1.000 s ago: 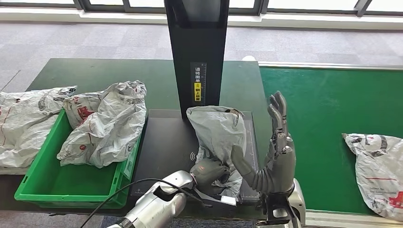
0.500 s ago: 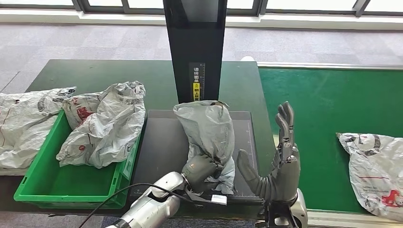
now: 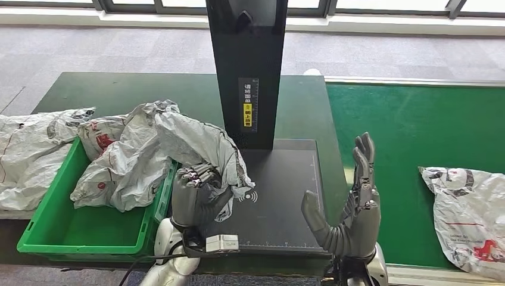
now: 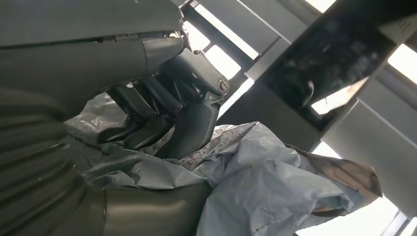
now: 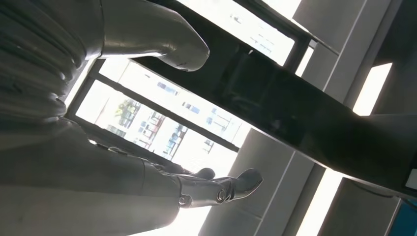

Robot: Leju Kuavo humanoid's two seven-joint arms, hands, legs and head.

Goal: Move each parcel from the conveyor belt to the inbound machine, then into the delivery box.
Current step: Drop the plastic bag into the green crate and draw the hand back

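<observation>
Grey parcels (image 3: 196,146) — four, one held

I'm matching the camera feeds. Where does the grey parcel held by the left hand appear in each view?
Head view: grey parcel left of centre, draped over the left hand.
Left wrist view: crumpled across the lower middle.
Right wrist view: not in it.
Shared landmark: the black scanner column.

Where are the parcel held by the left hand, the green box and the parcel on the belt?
held parcel (image 3: 199,140), head view, on its crumpled grey upper part.
green box (image 3: 83,229), head view, on its bare floor.
parcel on the belt (image 3: 470,205), head view, on its middle.
</observation>
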